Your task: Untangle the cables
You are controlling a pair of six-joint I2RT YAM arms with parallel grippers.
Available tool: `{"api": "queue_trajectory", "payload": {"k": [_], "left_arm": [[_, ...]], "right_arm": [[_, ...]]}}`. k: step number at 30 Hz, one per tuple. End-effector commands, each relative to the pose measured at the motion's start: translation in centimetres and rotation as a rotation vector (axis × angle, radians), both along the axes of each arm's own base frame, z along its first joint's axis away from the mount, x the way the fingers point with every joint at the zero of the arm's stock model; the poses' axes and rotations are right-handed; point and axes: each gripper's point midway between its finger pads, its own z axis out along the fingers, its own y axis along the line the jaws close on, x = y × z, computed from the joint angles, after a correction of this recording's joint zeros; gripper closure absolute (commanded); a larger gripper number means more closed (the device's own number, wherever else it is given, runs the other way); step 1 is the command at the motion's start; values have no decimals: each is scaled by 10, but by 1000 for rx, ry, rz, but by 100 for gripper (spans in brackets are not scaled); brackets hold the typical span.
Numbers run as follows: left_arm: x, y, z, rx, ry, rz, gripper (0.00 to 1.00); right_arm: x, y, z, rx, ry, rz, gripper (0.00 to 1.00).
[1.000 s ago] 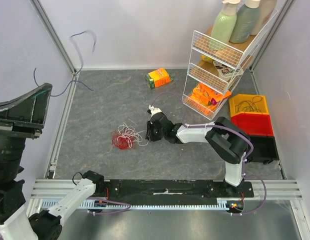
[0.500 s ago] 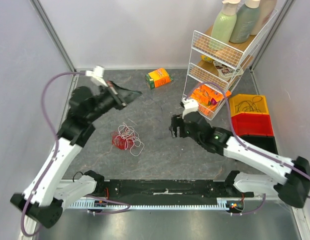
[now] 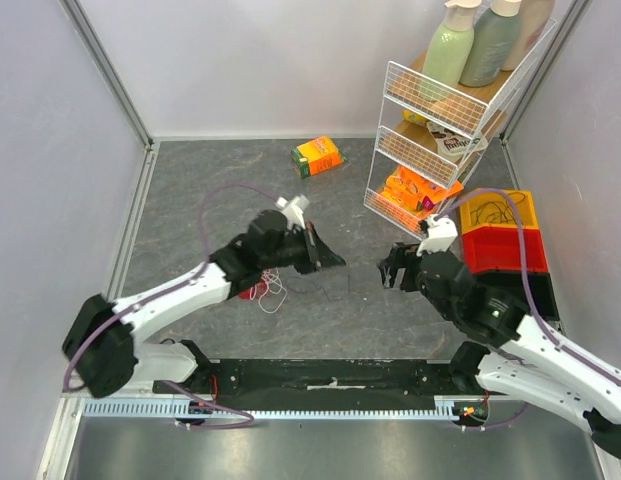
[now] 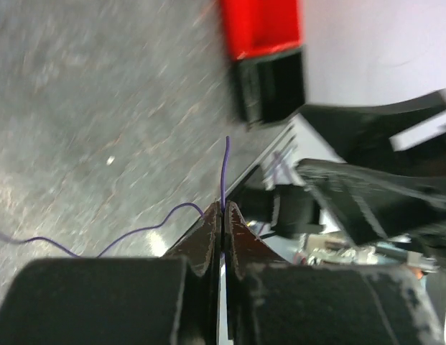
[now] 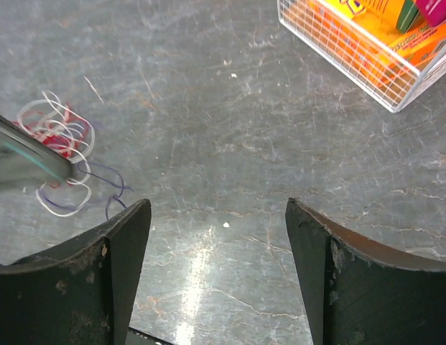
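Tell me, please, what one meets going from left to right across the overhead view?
Red-and-white tangle of thin cables → left arm's black tool → right arm's black tool → yellow plastic bin.

White arms (image 3: 170, 295), black joints (image 3: 98, 345), purple hoses (image 3: 232, 187), black fingers (image 5: 100, 280), apparently scuffed

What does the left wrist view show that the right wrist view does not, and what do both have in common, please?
Only the left wrist view shows that the left gripper is shut on a thin purple wire, plus the red bin and black bin. Only the right wrist view shows the red and white cable tangle and the white wire rack holding orange packets. Both show the grey table, the open right gripper and, seemingly, the purple wire.
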Motion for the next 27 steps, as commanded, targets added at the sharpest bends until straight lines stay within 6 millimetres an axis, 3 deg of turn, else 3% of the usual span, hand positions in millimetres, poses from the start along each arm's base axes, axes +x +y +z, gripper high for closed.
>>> {"api": "queue_trajectory", "payload": {"k": [1, 3, 4, 7, 8, 12, 15, 18, 22, 25, 27], "left_arm": [[-14, -36, -34, 22, 52, -72, 98], [-18, -40, -47, 48, 68, -94, 97], [-19, -38, -51, 58, 65, -89, 91], [-20, -22, -54, 80, 27, -42, 60], [-19, -16, -47, 84, -4, -25, 52], [-19, 17, -50, 199, -57, 45, 19], [-20, 49, -58, 295, -73, 132, 7], [-17, 84, -67, 377, -81, 259, 7], [-21, 117, -81, 441, -70, 357, 9], [-26, 130, -89, 444, -63, 389, 9], [-28, 135, -90, 434, -64, 407, 9]], "right_arm": [[3, 12, -23, -66, 60, 33, 17], [1, 22, -31, -69, 78, 84, 17], [0, 29, -34, -67, 82, 118, 17], [-9, 50, -47, -69, 110, 250, 17], [-11, 56, -55, -79, 134, 284, 16], [-23, 81, -84, -96, 226, 421, 17], [-33, 100, -100, -84, 288, 518, 17], [-33, 106, -122, -144, 373, 498, 19], [-14, 77, -124, -232, 386, 215, 18], [-12, 63, -124, -195, 375, 112, 7], [-16, 70, -128, -168, 382, 166, 2]]}}
